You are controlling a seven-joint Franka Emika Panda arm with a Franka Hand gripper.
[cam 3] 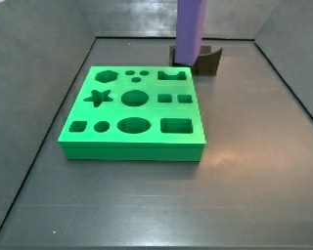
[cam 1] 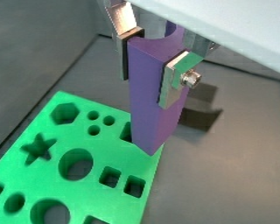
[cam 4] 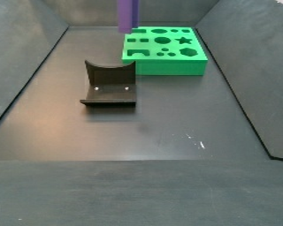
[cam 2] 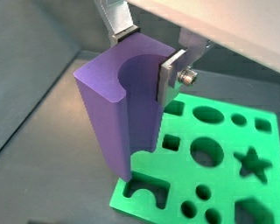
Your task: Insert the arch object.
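The arch object [cam 1: 152, 96] is a tall violet-purple block with a curved groove along one side [cam 2: 113, 105]. My gripper [cam 1: 154, 63] is shut on its upper end and holds it upright; it also shows in a wrist view [cam 2: 149, 57]. The block's lower end hangs at the edge of the green board [cam 1: 55, 162], close to the board's arch-shaped hole [cam 2: 143, 188]. Whether it touches the board cannot be told. In both side views only the block shows [cam 3: 188, 29] [cam 4: 127, 13], reaching up out of frame by the board [cam 3: 133, 137] [cam 4: 186, 64]; the gripper is out of view there.
The dark fixture [cam 4: 109, 84] stands on the grey floor apart from the board, and shows behind the block in a side view [cam 3: 209, 61] and in a wrist view [cam 1: 202, 115]. The board has several other shaped holes, among them a star [cam 3: 99, 97]. Grey walls enclose the floor.
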